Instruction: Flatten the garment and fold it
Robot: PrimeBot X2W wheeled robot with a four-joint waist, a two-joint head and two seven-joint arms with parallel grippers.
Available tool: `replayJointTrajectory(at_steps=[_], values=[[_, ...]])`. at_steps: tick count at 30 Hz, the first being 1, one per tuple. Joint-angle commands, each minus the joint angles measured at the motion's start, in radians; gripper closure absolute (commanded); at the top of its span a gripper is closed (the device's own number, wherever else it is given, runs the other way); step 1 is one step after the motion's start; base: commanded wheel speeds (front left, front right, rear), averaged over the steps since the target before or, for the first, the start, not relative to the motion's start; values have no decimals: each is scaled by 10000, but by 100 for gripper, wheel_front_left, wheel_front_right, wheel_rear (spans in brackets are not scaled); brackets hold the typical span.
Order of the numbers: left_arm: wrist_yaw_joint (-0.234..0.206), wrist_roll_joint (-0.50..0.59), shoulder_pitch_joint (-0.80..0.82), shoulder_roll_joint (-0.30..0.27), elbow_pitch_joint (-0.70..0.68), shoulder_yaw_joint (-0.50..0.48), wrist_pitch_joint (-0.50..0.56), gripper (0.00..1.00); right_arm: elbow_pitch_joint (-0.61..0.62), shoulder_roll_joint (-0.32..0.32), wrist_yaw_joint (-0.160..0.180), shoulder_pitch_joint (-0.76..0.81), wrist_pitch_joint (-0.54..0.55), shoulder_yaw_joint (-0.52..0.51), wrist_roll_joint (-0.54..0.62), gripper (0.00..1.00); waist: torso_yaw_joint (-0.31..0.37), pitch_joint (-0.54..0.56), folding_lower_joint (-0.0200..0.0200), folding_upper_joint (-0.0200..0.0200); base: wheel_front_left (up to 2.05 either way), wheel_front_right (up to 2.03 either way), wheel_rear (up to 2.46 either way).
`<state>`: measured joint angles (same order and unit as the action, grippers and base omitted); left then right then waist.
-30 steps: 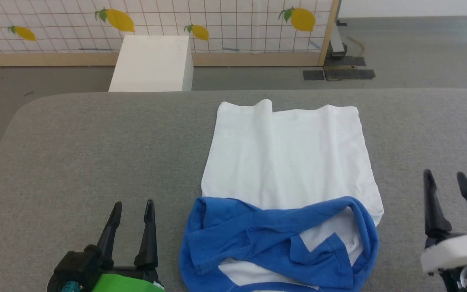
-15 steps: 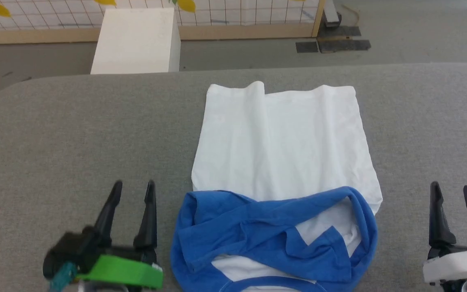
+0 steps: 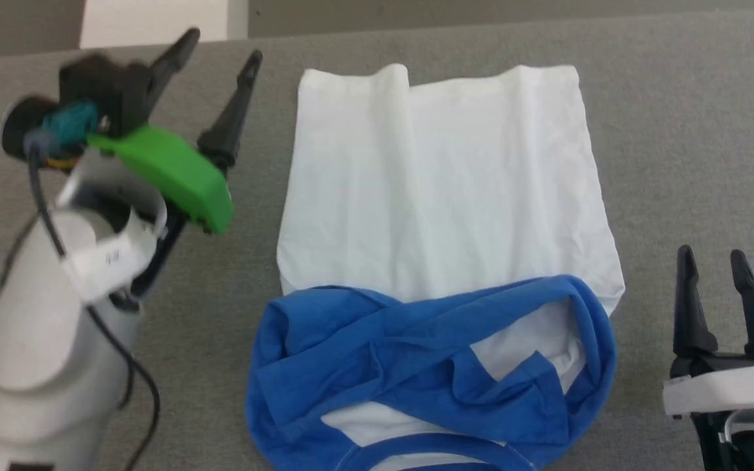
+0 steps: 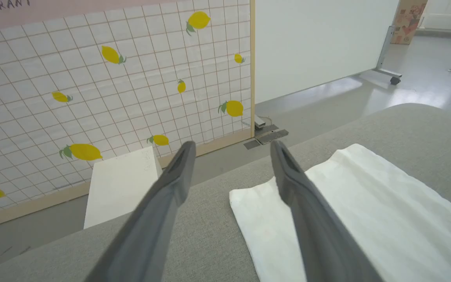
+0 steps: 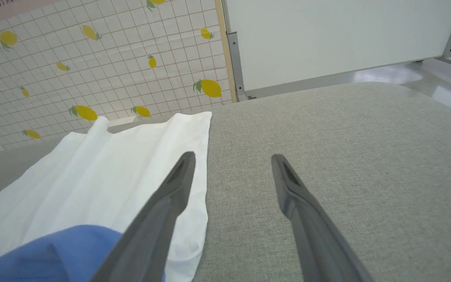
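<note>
The garment [image 3: 442, 190] lies centre on the grey surface [image 3: 678, 131], white body flat toward 12 o'clock, blue sleeves bunched at 6, seemingly part-folded. The left end effector [image 3: 223, 47] hovers at 10 o'clock near the hem corner, likely poised to take it, the right end effector [image 3: 712, 254] at 4, both spread wide and empty, with bare room either side.

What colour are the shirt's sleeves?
Bright blue. The garment's sleeves lie bunched across its white body, clearest in the head view.

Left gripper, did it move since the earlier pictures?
Yes. Against the garment, the left gripper went forward, from its blue part to its far hem.
</note>
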<state>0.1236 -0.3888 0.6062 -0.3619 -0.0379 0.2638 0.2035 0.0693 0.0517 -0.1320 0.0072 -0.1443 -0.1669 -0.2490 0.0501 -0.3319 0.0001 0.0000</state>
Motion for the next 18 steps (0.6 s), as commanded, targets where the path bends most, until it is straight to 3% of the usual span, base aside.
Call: replayJointTrajectory(at_steps=[1,9,18], values=[[56,-79,637,-323,380,281,401,0,-90,-14,13,-258,-128,106,-67,0,544,-883,-1,0,0,0,0],[68,-1509,2937,-846,2648,774,3027,0,-420,-14,13,-858,-422,556,-176,0,1332,-1887,-1,0,0,0,0],[-201,-2263,3893,-1178,3498,489,5004,0,-858,-14,13,-1221,-696,798,-431,0,2100,-2775,-1,0,0,0,0]])
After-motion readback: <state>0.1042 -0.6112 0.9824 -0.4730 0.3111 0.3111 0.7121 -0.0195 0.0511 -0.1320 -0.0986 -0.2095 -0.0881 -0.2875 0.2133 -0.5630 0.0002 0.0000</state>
